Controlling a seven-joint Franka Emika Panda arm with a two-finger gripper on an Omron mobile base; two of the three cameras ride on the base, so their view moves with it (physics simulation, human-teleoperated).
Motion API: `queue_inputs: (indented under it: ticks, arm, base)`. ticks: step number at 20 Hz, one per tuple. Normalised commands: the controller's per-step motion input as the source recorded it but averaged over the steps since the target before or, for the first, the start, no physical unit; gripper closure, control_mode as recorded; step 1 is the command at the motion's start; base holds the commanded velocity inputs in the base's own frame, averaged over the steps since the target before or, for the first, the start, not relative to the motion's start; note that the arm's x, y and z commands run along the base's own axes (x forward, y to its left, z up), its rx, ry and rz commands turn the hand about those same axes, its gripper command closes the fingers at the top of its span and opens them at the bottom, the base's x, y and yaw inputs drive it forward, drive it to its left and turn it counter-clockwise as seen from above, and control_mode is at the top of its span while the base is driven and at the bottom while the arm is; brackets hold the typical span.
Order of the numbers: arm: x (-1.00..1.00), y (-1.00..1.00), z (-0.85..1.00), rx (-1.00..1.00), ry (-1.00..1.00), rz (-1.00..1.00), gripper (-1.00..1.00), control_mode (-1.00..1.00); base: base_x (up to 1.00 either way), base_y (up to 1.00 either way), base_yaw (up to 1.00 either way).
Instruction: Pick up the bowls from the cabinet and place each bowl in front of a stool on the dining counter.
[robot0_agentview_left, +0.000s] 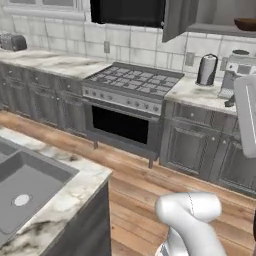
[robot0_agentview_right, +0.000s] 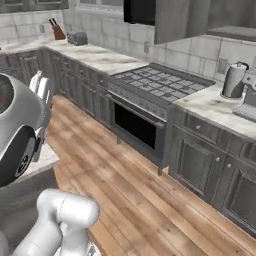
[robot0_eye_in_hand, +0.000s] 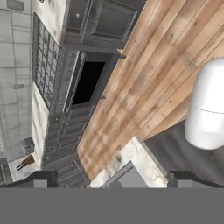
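Overhead, a round reddish-brown wooden bowl (robot0_agentview_left: 246, 23) rests on the open cabinet's (robot0_agentview_left: 220, 29) grey shelf; jaws (robot0_eye_in_hand: 109, 180) spread, empty.

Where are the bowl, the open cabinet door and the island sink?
bowl (robot0_agentview_left: 246, 23): left base view, brown side wall, on the cabinet shelf.
cabinet door (robot0_agentview_left: 176, 19): left base view, middle of the dark grey panel.
sink (robot0_agentview_left: 22, 182): left base view, grey basin floor.

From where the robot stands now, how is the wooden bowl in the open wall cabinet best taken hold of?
Judging from the left base view, grip the bowl by its rim, coming from the cabinet's open front. It sits upright on the shelf with its far part cut off by the picture edge, so a rim pinch seems safest.
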Motion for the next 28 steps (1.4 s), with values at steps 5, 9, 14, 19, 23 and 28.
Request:
queue_inputs:
  ticks: [5,9,14,19,23,28]
  arm:
    - [0.00,0.00,0.00,0.00,0.00,0.00,-1.00,1.00]
    - [0.00,0.00,0.00,0.00,0.00,0.00,-1.00,1.00]
    - [0.00,0.00,0.00,0.00,0.00,0.00,-1.00,1.00]
    - [0.00,0.00,0.00,0.00,0.00,0.00,-1.00,1.00]
    - [0.00,0.00,0.00,0.00,0.00,0.00,-1.00,1.00]
    - [0.00,0.00,0.00,0.00,0.00,0.00,-1.00,1.00]
  base:
    - [0.01,0.00,-0.86]
    - [0.17,0.00,-0.80]
    - [0.46,0.00,-0.71]
    - [0.99,0.23,-0.36]
    - [1.00,0.31,-0.23]
    - [1.00,0.47,-0.12]
